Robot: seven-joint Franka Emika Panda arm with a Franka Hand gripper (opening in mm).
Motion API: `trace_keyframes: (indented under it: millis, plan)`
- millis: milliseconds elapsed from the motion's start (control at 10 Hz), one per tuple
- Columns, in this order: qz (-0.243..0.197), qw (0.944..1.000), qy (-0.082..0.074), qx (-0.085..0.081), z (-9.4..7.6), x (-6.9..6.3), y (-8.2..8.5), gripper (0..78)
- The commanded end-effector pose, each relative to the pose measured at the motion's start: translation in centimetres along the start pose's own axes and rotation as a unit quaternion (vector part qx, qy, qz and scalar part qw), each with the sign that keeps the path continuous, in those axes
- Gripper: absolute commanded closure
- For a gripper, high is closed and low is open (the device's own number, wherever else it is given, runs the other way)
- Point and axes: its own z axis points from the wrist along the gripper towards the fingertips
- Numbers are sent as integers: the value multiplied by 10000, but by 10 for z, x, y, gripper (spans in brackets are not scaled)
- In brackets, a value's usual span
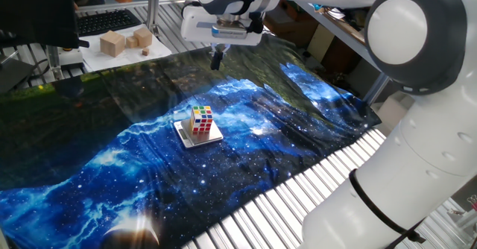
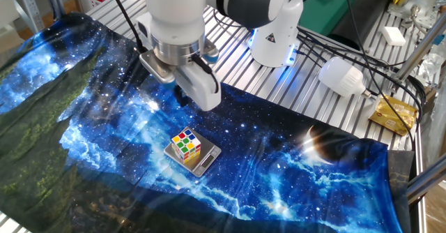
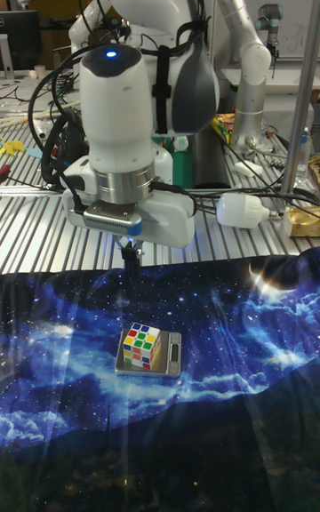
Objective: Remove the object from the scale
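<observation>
The object, a small puzzle cube [image 1: 202, 120] [image 2: 186, 144] [image 3: 141, 344] with coloured stickers, stands upright on the scale [image 1: 181, 132] [image 2: 208, 161] [image 3: 172, 356], a thin silver plate lying on the galaxy-print cloth. My gripper [image 1: 217, 59] [image 3: 132, 260] hangs in the air above the cloth, beyond the cube and well apart from it. Its dark fingers point down, pressed together, holding nothing. In the other fixed view the white hand hides most of the gripper [image 2: 181, 97].
A white tray [image 1: 93, 58] with plain wooden blocks [image 1: 112, 43] sits at the far left, beside a keyboard [image 1: 104, 21]. A white bulb-shaped thing [image 2: 341, 76] and a yellow packet [image 2: 392, 114] lie on the ribbed metal table. The arm's base [image 2: 275, 38] stands behind the cloth.
</observation>
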Motion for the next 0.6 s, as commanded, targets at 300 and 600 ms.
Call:
trace_keyframes:
  millis: [300, 600]
  plan:
    - [116, 9998, 124, -39, -1, -1, 0, 776]
    - [26, 9999, 130, -18, -1, 0, 0, 776]
